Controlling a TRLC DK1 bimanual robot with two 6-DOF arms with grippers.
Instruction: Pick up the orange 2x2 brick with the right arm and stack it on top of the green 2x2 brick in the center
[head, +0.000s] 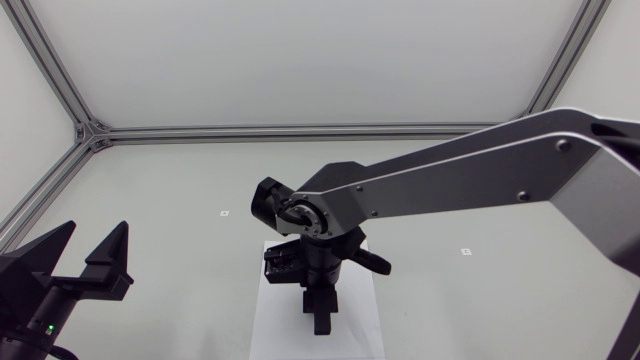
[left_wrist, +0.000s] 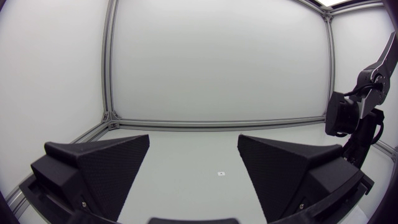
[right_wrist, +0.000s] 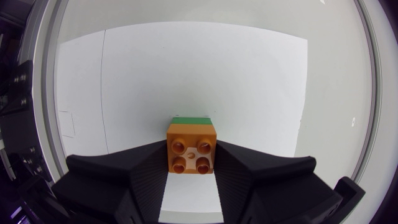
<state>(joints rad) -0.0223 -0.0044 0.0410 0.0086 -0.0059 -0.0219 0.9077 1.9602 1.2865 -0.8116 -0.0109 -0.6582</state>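
White walls (head: 300, 50) w/ alu frame (head: 300, 131), white sheet (head: 365, 310) on table (head: 180, 190).

Glossy plastic orange brick (right_wrist: 191, 155); matt white paper (right_wrist: 249, 81)

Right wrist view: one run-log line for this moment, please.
right gripper: shut on orange brick | orange brick: directly over green brick, seating unclear | left gripper: open, empty

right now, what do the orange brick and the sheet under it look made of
The orange brick looks like moulded plastic: smooth, slightly glossy, with round studs on top. The white sheet is probably paper: matte, thin, with straight edges.
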